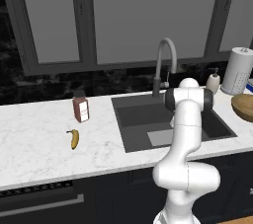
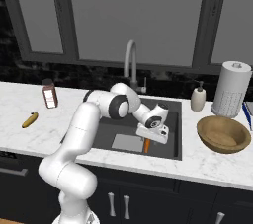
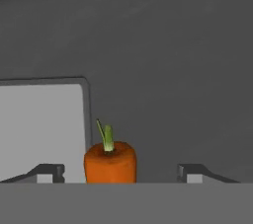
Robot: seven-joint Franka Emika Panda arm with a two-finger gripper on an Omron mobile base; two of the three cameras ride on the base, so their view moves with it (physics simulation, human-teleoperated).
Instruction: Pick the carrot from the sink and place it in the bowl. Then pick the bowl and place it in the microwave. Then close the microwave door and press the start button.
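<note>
- Carrot point(image 3: 110, 161) lay on the sink point(image 2: 108, 131) floor, just beside the light patch point(image 3: 42, 129), green stub toward the back.
- Your gripper point(image 3: 120, 172) straddled it, fingers point(image 3: 49, 171) spread on either side with gaps, nothing clasped.
- Your bowl point(image 2: 223, 133) sat on the counter point(image 1: 34, 144) right of the sink, near the towel roll point(image 2: 231, 89).
- Banana point(image 1: 74, 138) lay well left.

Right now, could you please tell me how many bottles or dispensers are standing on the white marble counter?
2: a brown bottle with a white label left of the dark grey sink, and a white soap dispenser to its right. Others may be hidden.
</note>
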